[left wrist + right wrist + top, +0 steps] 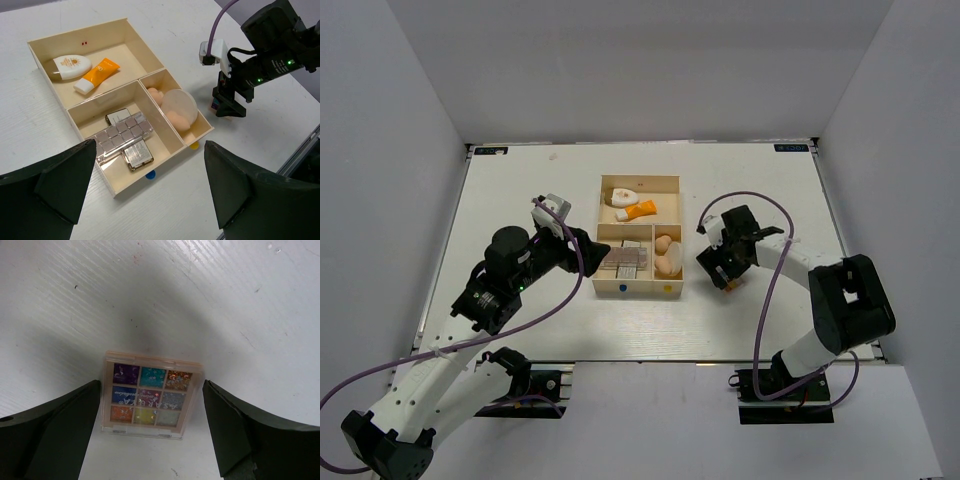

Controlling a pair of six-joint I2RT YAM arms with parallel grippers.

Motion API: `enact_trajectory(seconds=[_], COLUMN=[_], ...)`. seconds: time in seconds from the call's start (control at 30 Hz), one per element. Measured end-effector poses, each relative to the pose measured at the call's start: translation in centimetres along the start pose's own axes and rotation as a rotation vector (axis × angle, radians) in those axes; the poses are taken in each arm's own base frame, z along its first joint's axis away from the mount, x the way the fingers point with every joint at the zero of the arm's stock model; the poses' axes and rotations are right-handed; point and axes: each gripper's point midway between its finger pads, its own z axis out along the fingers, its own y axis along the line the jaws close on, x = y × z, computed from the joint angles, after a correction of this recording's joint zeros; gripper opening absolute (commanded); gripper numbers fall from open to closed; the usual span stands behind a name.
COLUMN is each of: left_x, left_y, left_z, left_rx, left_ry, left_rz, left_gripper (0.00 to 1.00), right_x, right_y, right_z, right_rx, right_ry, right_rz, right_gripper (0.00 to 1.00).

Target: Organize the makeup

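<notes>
My right hand (723,272): spread wide, straddling the multicoloured palette (150,395), not gripping it. Palette: flat on the desk (225,300), right of the box (638,238). Step, I judge: pickup. Next: close squarely on its edges, then lift.

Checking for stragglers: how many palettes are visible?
3. Two palettes overlap in the box's near-left compartment; one multicoloured palette lies on the table under the right gripper. Some may be hidden.
</notes>
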Motion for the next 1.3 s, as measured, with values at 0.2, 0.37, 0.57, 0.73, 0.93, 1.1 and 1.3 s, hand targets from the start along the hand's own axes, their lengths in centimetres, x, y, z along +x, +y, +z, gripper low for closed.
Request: enact_trajectory(seconds=[0.2, 0.37, 0.57, 0.73, 0.93, 1.1, 1.3], left_x=[0.0, 0.0, 0.0, 0.0, -0.3, -1.2, -1.8], left_y=[0.0, 0.0, 0.0, 0.0, -0.1, -0.3, -0.4], left_z=[0.0, 0.0, 0.0, 0.0, -0.3, -1.0, -1.4], left_rx=[0.001, 0.001, 0.000, -0.001, 0.001, 0.005, 0.004], left_ry=[0.000, 0.000, 0.000, -0.001, -0.013, -0.051, -0.075], left_rz=[0.000, 0.000, 0.000, 0.000, 0.002, 0.010, 0.015], left_gripper=[0.98, 0.98, 0.98, 0.98, 0.98, 0.98, 0.98], right_x=[-0.1, -0.2, -1.8, -10.0, -18.2, -21.9, -23.0], right_y=[0.2, 0.2, 1.5, 2.5, 6.4, 10.7, 15.5], right_z=[0.3, 0.1, -2.3, -8.2, -13.2, -10.7, -6.0], right_rx=[-0.052, -0.063, -0.106, -0.134, -0.221, -0.320, -0.405], right_ry=[-0.013, -0.016, -0.073, -0.301, -0.491, -0.441, -0.330], right_rz=[0.029, 0.026, -0.016, -0.105, -0.232, -0.313, -0.383], right_gripper=[0.66, 0.45, 0.36, 0.34, 0.33, 0.32, 0.36])
